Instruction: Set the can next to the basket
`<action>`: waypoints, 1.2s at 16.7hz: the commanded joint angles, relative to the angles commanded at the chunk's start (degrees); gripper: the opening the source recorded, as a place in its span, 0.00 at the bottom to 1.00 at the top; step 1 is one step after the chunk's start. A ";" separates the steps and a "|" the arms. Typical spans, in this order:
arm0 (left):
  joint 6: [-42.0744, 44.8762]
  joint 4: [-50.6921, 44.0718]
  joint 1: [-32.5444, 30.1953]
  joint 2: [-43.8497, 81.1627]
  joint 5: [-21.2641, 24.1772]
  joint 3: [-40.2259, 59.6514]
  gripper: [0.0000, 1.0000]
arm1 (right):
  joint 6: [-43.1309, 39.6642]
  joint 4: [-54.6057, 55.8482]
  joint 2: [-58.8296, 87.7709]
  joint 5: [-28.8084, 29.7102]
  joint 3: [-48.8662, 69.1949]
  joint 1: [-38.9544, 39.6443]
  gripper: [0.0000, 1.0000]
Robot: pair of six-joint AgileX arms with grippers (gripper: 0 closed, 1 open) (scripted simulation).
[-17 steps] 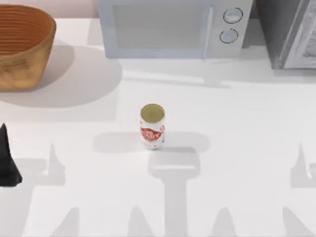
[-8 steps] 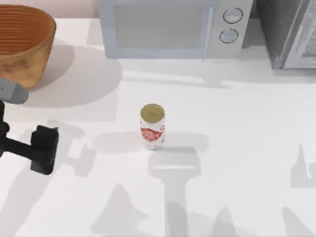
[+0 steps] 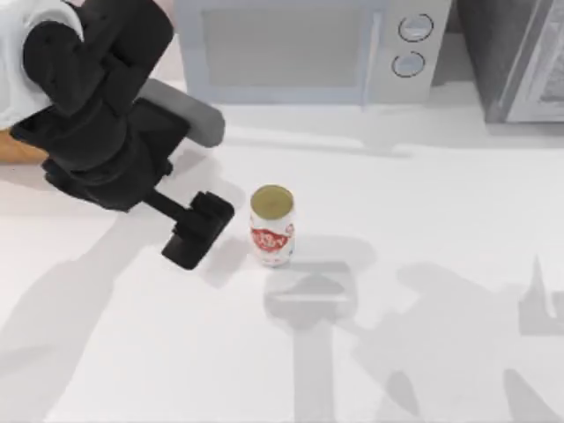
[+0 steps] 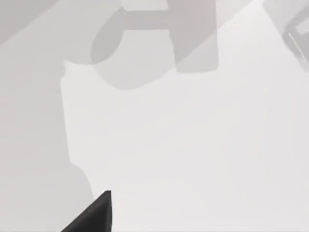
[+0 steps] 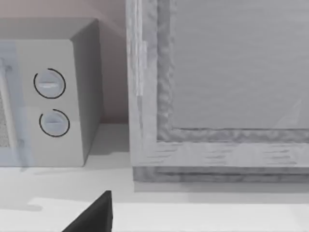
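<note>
A sliver of the basket [image 3: 22,150] shows at the table's far left behind the left arm, whose left gripper [image 3: 196,232], fingers impossible to judge, hangs just left of the upright can [image 3: 271,226] mid-table, microwave [image 3: 308,48] behind

A white table [image 3: 423,203] fills most of the top view, crossed by grey shadows. Along the upper edge, at centre, stands a pale microwave [image 3: 304,48], door facing the table, with two round knobs [image 3: 412,44] stacked at its right end. In the upper right corner, just beside it, sits a grey box [image 3: 520,57] with a textured front.
</note>
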 joint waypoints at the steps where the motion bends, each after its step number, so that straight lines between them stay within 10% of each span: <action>1: 0.25 -3.20 -1.30 5.02 -0.03 4.90 1.00 | 0.00 0.00 0.00 0.00 0.00 0.00 1.00; 10: 0.99 -20.00 -8.60 36.19 -3.76 42.08 1.00 | 0.00 0.00 0.00 0.00 0.00 0.00 1.00; 20: 0.82 -20.96 -8.89 39.71 -4.89 47.11 1.00 | 0.00 0.00 0.00 0.00 0.00 0.00 1.00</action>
